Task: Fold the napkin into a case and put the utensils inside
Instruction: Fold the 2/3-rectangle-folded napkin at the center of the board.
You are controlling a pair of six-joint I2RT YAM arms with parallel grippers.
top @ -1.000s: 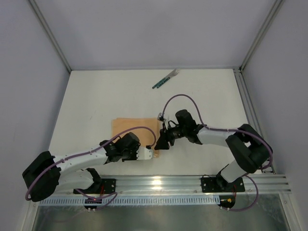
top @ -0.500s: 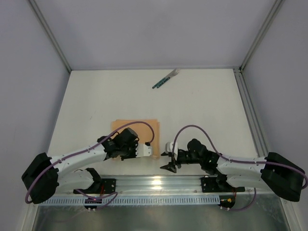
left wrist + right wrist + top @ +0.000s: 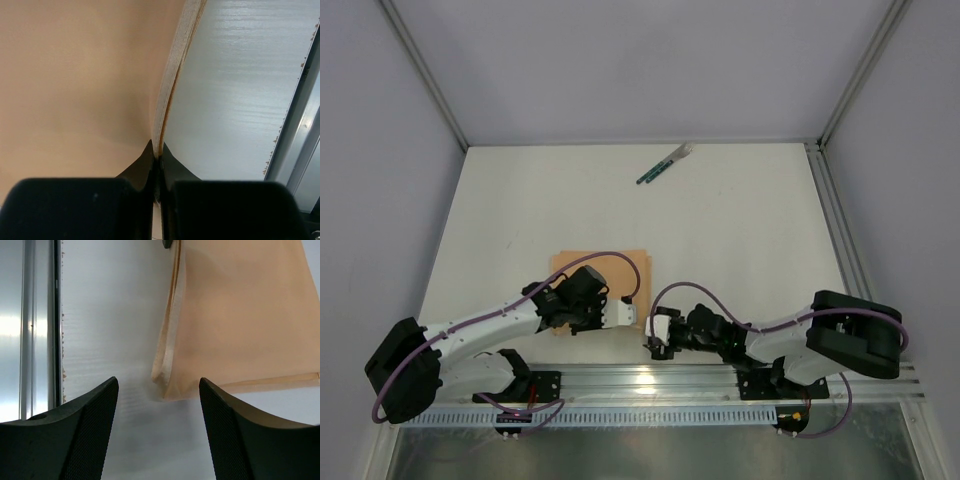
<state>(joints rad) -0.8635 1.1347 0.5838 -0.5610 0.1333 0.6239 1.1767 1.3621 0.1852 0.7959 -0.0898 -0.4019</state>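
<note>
Now, left gripper (image 3: 156,150) clamps the napkin's (image 3: 620,280) near edge; right gripper (image 3: 157,383), jaws spread wide, hovers just off the napkin's near corner. Utensils (image 3: 665,165) lie well beyond the napkin's far edge. For a clean fold, seat the corner deep in the open jaws before lifting.

napkin (image 3: 600,262) at front of table (image 3: 750,230), utensils (image 3: 664,164) well behind it, left gripper (image 3: 638,312) on its front edge, right gripper (image 3: 653,341) beside

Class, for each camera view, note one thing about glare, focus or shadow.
Top view: glare on the metal rail. Left wrist view: the dark fingers are blurred, the napkin edge sharper. Right wrist view: bright reflection on the rail at left; faint shadow beside the napkin corner.
</note>
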